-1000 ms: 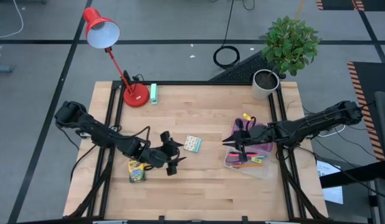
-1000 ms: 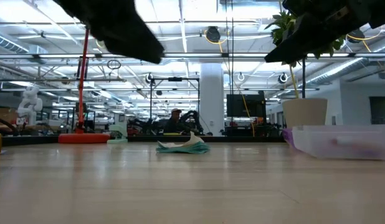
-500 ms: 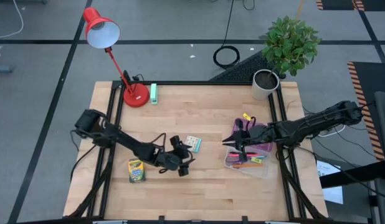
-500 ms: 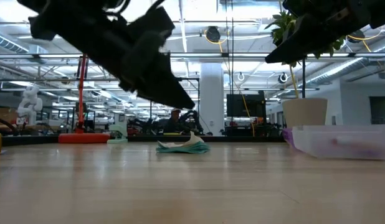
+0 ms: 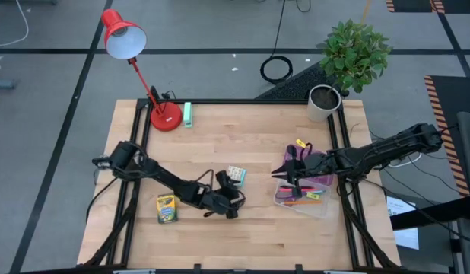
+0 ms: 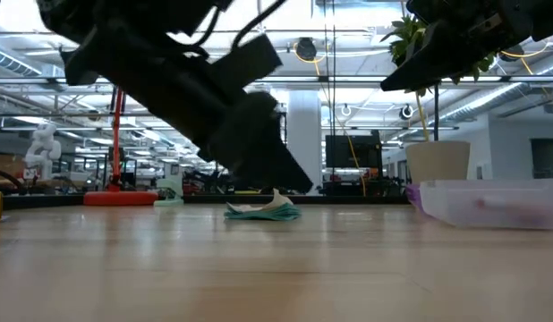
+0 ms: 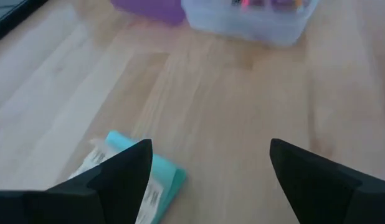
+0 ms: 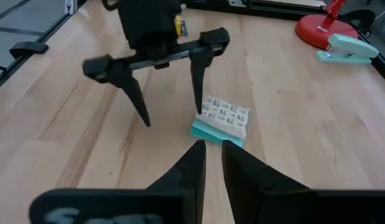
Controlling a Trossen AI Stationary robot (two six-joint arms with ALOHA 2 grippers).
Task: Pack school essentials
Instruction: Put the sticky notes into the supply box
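The pale patterned square pack [image 5: 235, 175] lies flat on the table's middle, teal edge showing [image 8: 220, 118]. My left gripper [image 5: 229, 202] hangs open just above the table on the pack's near side [image 8: 172, 118], one finger in front of the pack [image 7: 139, 183] in its wrist view. I see no touch. The yellow-green crayon box [image 5: 166, 208] lies near the front left. My right gripper [image 5: 283, 173] is shut, holding nothing I can see, high above the edge of a clear tub [image 5: 305, 199] that has pink and orange pencils in it. A tiny yellow piece [image 5: 300, 142] lies behind it.
A purple thing [image 5: 311, 161] lies against the tub's far side. The red desk lamp [image 5: 163, 114] and a mint-green block [image 5: 188, 114] stand at the far left. A potted plant [image 5: 325, 103] stands at the far right corner. Bare wood lies between pack and tub.
My left gripper has swung toward the table's right edge, from beside the crayon box to the pack's near side, and has come down toward the table. It has stayed open. The pack and the crayon box have not moved.
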